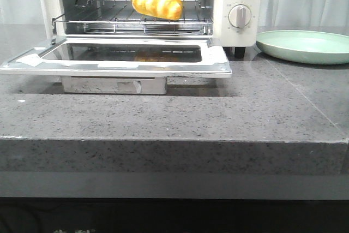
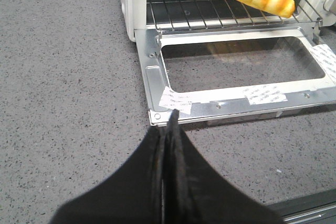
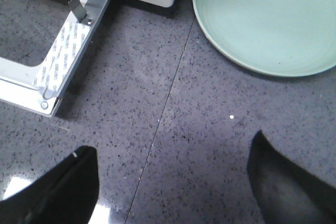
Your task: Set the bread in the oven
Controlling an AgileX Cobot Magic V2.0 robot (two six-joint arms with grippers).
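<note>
Even bright light, sharp, soft shadows

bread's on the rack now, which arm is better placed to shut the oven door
Left, probably. Its shut black gripper is held in the air short of the open glass oven door. The open right gripper hovers over bare counter near the pale green round plate.

Nothing legible: print on the oven (image 2: 231, 40) door stickers (image 2: 176, 100) is too small to read.
</note>
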